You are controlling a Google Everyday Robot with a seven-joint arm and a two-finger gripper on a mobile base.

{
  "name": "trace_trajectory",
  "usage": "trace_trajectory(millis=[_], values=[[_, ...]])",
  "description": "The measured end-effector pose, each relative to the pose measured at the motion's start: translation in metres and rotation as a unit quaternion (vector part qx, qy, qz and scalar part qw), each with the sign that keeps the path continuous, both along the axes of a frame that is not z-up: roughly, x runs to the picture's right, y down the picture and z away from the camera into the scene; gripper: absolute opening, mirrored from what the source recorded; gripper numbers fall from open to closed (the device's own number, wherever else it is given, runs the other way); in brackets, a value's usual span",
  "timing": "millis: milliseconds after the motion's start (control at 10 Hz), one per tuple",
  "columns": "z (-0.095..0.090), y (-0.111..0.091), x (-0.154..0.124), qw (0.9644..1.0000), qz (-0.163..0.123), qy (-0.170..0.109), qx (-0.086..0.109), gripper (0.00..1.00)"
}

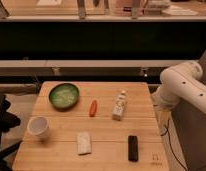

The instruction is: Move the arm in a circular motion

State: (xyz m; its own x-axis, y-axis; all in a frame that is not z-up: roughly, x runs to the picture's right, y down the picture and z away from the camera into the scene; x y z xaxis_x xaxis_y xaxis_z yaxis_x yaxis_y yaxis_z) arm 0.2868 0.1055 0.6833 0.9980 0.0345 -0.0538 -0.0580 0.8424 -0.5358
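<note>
The white arm [182, 86] of thick rounded segments with small dark dots stands at the right, just beyond the right edge of the wooden table [103, 145]. Its bulbous joint bends near the table's far right corner. The gripper at the arm's tip points down just beyond the table's right edge.
On the table lie a green bowl [63, 95], a red carrot-like piece [93, 107], a small white bottle [119, 106], a white cup [38, 127], a pale packet [84, 142] and a black bar [132, 148]. A dark shelf runs behind. A black chair part stands at the left.
</note>
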Motion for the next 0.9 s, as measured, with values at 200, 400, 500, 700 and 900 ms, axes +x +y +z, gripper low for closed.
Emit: trace_trajectory(millis=[200, 400, 500, 700, 900], values=[[0.0, 0.0, 0.0, 1.0, 0.0, 0.0, 0.0, 0.8], [0.005, -0.007, -0.007, 1.0, -0.001, 0.001, 0.0, 0.8], [0.013, -0.017, -0.019, 1.0, -0.004, 0.0, 0.0, 0.8], [0.027, -0.035, -0.04, 0.9999, -0.01, 0.0, 0.0, 0.8], [0.029, -0.038, -0.042, 0.9999, -0.011, 0.001, 0.0, 0.8]])
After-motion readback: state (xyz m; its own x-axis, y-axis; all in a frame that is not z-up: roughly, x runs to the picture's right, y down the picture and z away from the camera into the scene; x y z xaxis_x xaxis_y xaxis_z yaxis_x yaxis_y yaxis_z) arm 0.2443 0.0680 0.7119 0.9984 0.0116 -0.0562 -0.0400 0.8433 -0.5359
